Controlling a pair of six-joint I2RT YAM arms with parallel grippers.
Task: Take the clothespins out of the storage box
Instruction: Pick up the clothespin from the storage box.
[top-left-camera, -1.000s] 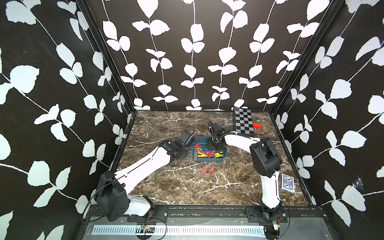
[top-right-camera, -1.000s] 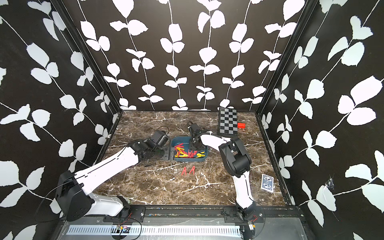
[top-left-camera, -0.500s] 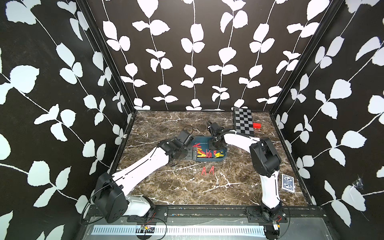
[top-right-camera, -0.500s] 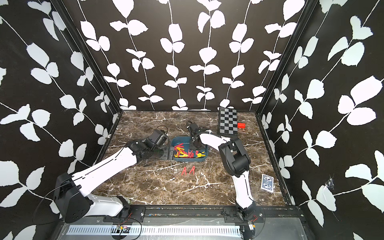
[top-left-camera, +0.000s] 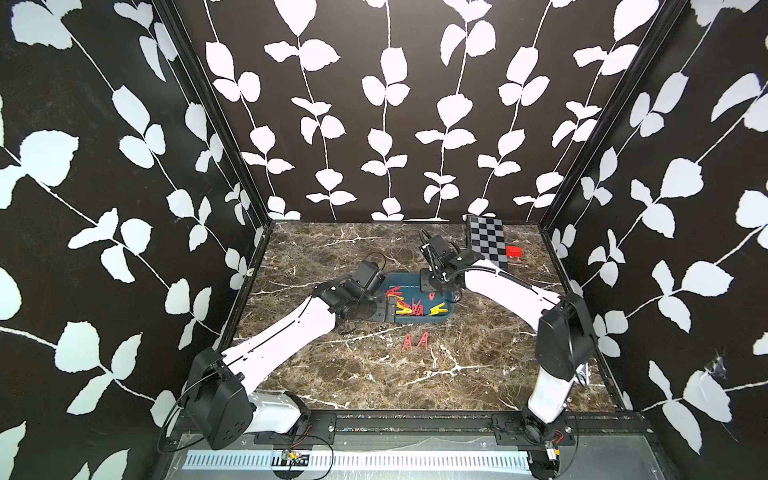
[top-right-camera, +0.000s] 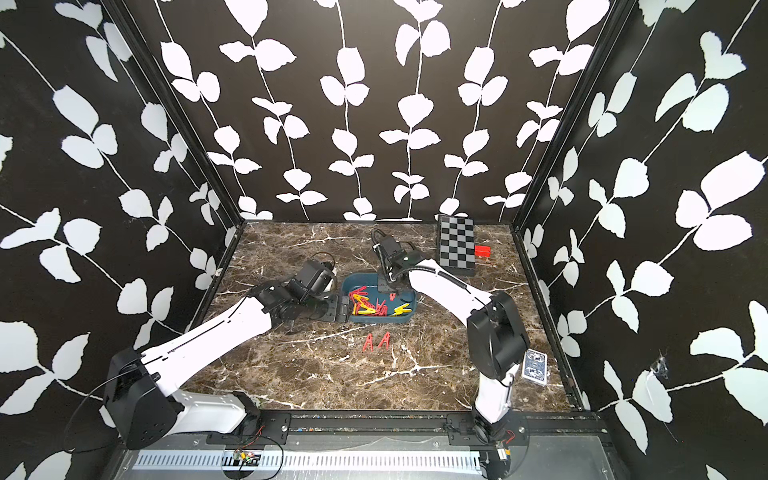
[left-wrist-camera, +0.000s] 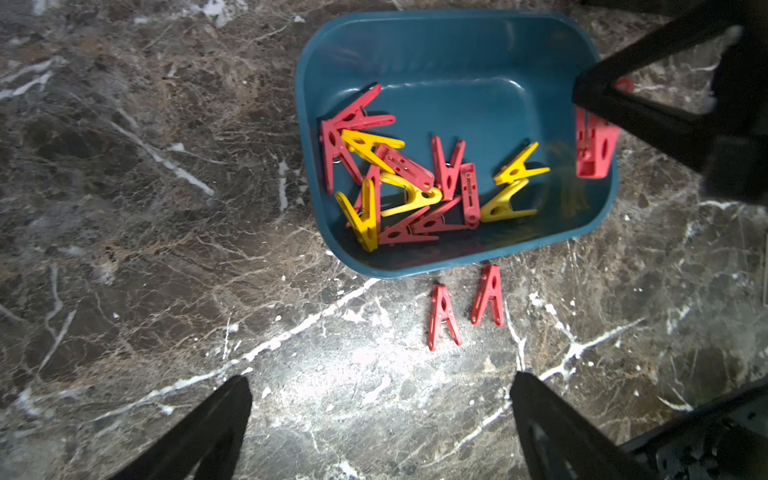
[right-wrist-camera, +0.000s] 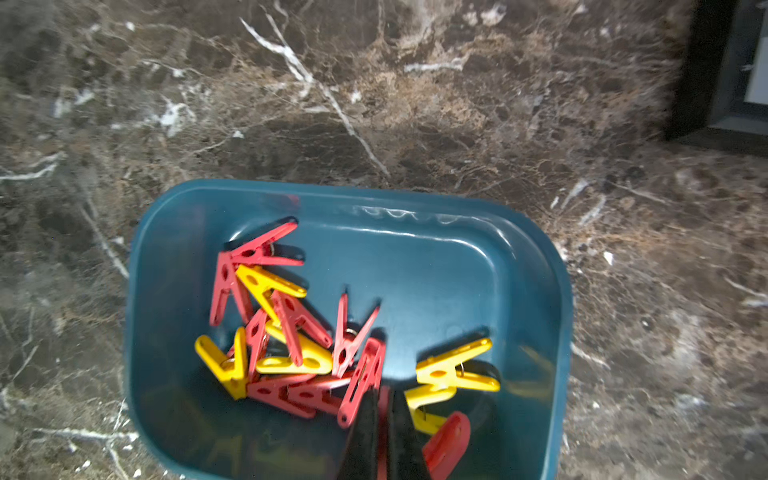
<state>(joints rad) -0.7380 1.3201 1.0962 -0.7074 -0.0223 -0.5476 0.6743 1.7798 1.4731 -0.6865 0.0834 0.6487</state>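
left arm (top-left-camera: 282, 336) (white links, black joints): stretched forward and inward from its base, forearm low. left gripper (left-wrist-camera: 380, 415) (black, parallel type): jaws spread fully wide, nothing between them; both fingers (left-wrist-camera: 208, 428) show in the left wrist view. right arm (top-left-camera: 503, 286), same build: elbow raised, forearm reaching inward, wrist pitched down. right gripper (right-wrist-camera: 382, 397): pointing down, jaws clamped together on a red plastic clothespin (left-wrist-camera: 594, 149) that hangs from the tips.

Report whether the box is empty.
Not empty: the box holds a heap of red and yellow pins; two red pins lie outside.
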